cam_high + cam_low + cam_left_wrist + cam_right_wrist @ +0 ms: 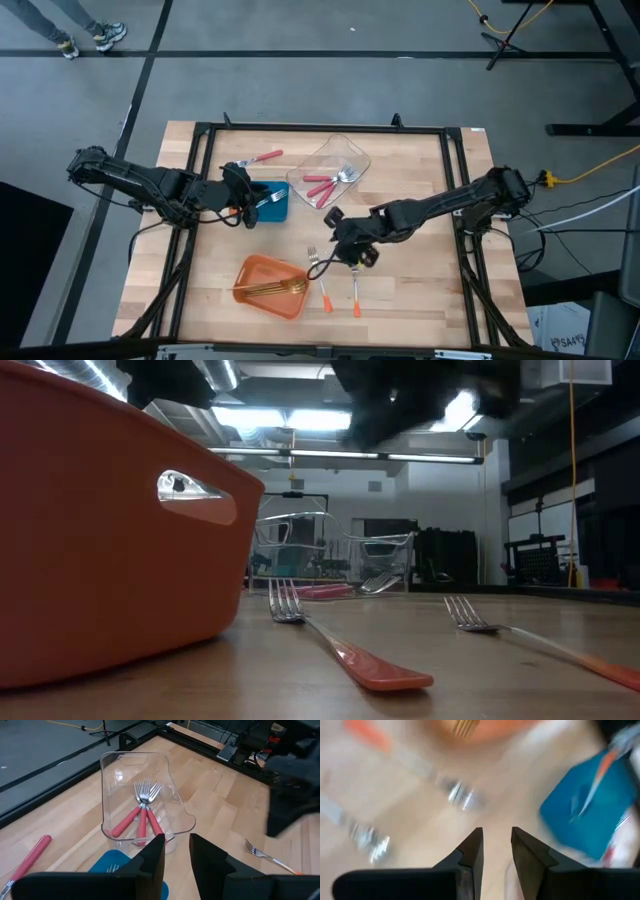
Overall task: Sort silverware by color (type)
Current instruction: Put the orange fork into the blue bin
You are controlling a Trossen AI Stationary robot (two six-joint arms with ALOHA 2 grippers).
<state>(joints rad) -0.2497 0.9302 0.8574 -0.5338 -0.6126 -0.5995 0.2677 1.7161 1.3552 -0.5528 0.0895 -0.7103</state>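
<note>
The right gripper [345,252] hovers empty, jaws a narrow gap apart, above the two orange-handled forks [324,283] lying loose on the counter [420,290] beside the orange container [262,292] — next it should descend on one — while the left gripper [243,203], also narrowly parted and empty, waits over the blue container [276,204].

Three containers: one orange [262,288], one blue [276,203], one clear [352,155]. Three pink-handled forks [142,817] in the clear one, one pink-handled fork [262,159] loose; two orange-handled forks [322,280] loose on the surface [420,270].

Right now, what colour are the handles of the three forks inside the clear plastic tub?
Pinkish red handles, clearest in the left wrist view.
</note>
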